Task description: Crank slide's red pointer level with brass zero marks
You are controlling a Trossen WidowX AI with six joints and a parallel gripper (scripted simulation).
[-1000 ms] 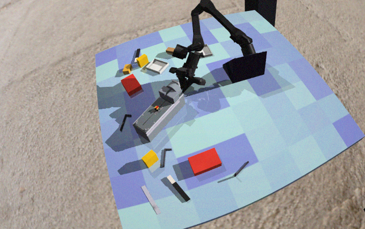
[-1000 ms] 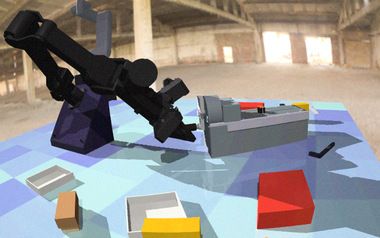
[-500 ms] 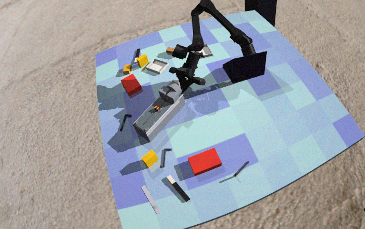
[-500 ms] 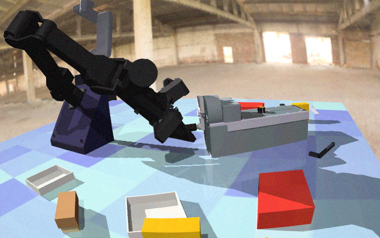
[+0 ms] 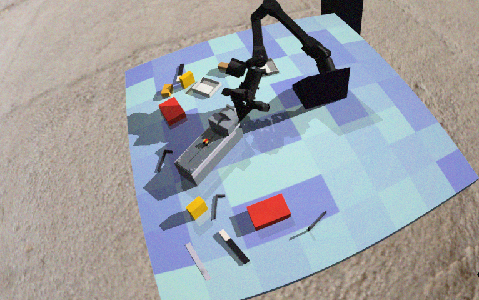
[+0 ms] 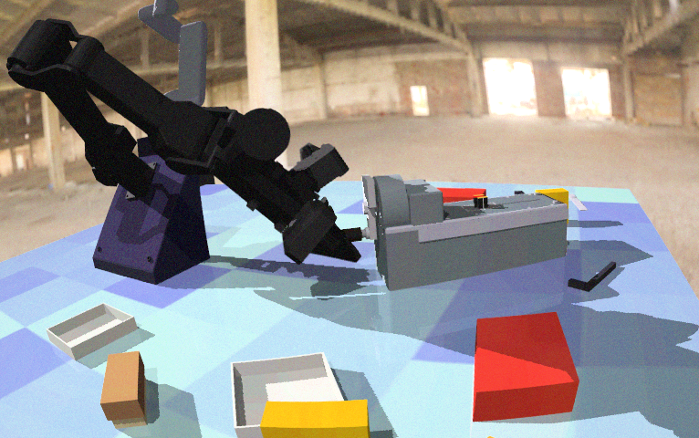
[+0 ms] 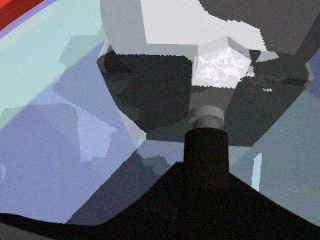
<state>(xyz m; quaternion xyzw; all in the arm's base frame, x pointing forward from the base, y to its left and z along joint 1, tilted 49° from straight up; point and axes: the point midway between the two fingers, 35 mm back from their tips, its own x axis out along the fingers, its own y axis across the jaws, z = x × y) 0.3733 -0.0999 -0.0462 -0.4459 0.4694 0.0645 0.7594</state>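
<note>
My fingers (image 6: pixel 354 237) are clamped on the crank handle (image 7: pixel 206 154) at the machine's (image 6: pixel 473 249) end; cranking is underway. The red pointer (image 5: pixel 206 140) seems near the marks, so turn gently.

Counter (image 5: pixel 402 155) checkered pale teal and violet. On it: grey crank machine (image 5: pixel 204 155) near centre; dark arm pedestal (image 5: pixel 337 79); red blocks (image 5: pixel 172 110) (image 5: pixel 268 210); yellow blocks (image 5: pixel 186 79) (image 5: pixel 196 207); two shallow white trays (image 5: pixel 206 87) (image 6: pixel 89 328); a tan block (image 6: pixel 123 386); black L-shaped brackets (image 5: pixel 162 159) (image 5: pixel 216 204); a pale flat strip (image 5: pixel 197 261).
</note>
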